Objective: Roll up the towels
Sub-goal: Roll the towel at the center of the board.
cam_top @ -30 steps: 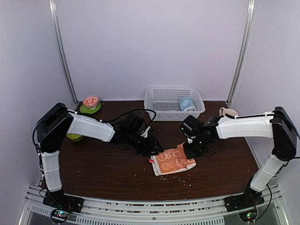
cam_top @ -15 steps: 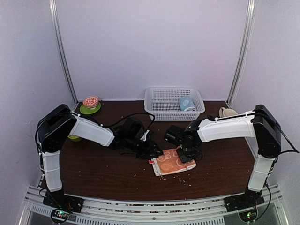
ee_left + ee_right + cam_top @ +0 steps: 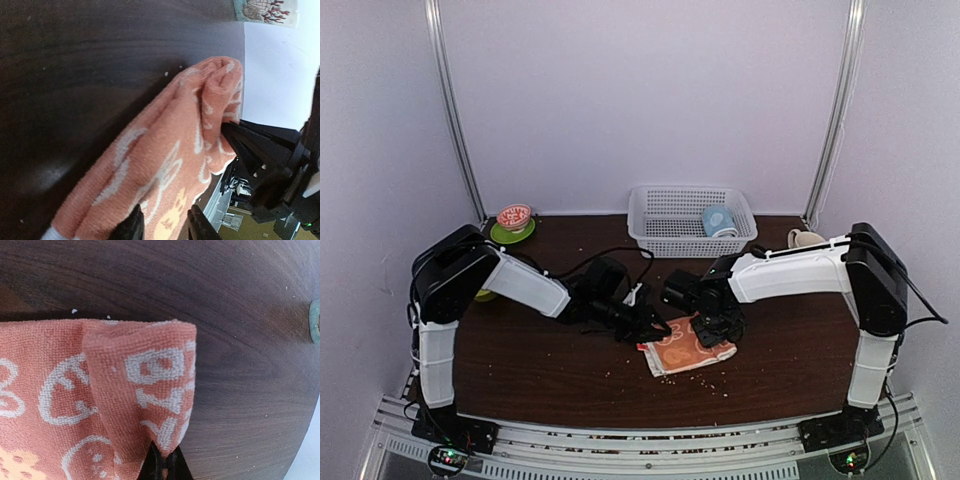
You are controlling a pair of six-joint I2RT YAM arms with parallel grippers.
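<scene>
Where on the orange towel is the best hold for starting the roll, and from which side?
Probably the doubled-over fold at the far right edge of the orange towel, reached from above on the far side. It stands up off the table as a thin ridge, easy to pinch; the right tool is shut on it. The rest lies flat.
</scene>
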